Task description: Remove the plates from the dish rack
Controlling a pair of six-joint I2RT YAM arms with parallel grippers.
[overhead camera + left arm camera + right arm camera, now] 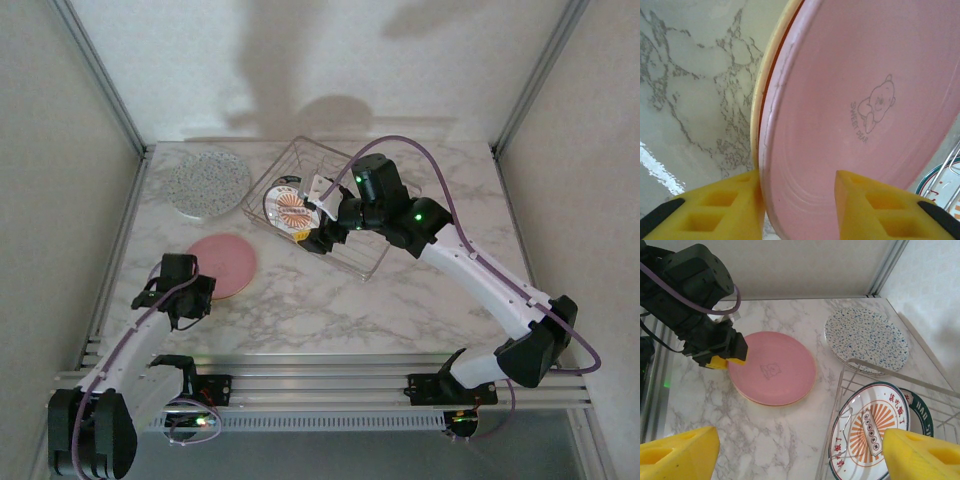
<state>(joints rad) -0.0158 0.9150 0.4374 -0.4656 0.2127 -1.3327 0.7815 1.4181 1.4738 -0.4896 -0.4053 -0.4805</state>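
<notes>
The pink plate (222, 262) (772, 367) lies flat on the table on top of an orange plate (756, 115). My left gripper (190, 300) (797, 200) straddles the pink plate's (865, 100) near rim, open, with one finger against the edge and the other clear above the face. A speckled plate (208, 183) (867, 337) lies at the back left. The white plate with the orange emblem (290, 210) (872, 432) leans in the dish rack (290, 150) (840, 405). My right gripper (322, 215) (800, 450) hovers over it, open wide and holding nothing.
The rack stands at the back centre, close to the speckled plate. Metal frame rails run along the table's left edge (115, 270) and near edge (320, 375). Bare marble (330, 310) lies in front of the rack, to the right of the pink plate.
</notes>
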